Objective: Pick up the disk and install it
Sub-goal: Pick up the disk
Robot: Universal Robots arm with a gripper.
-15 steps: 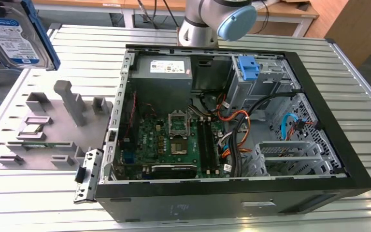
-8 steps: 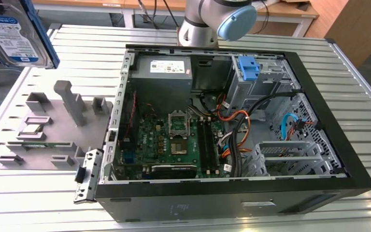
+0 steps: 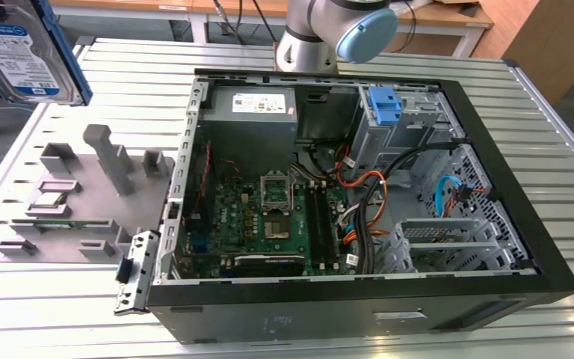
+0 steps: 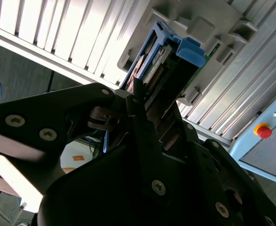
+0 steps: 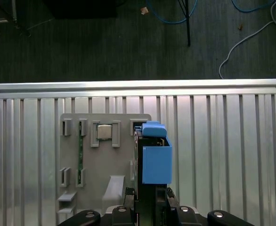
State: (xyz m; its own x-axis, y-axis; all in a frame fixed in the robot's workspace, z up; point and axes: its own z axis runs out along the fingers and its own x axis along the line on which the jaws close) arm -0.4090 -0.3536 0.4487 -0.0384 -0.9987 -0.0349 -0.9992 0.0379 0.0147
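Currently the pick-up half looks done and the carrying half is in hand: the gripper [image 5: 150, 208] is clamping the disk [image 3: 23, 48] by its flat faces, holding it in the air above the grey parts holder [image 3: 78, 202] on the table [image 3: 117, 63], off to the exterior view's left of the open computer case [image 3: 367, 299]. By my judgement, installing is calling for a carry across to the drive cage [image 3: 412, 120] in the case's corner, with the disk's blue frame lined up squarely with a free slot.
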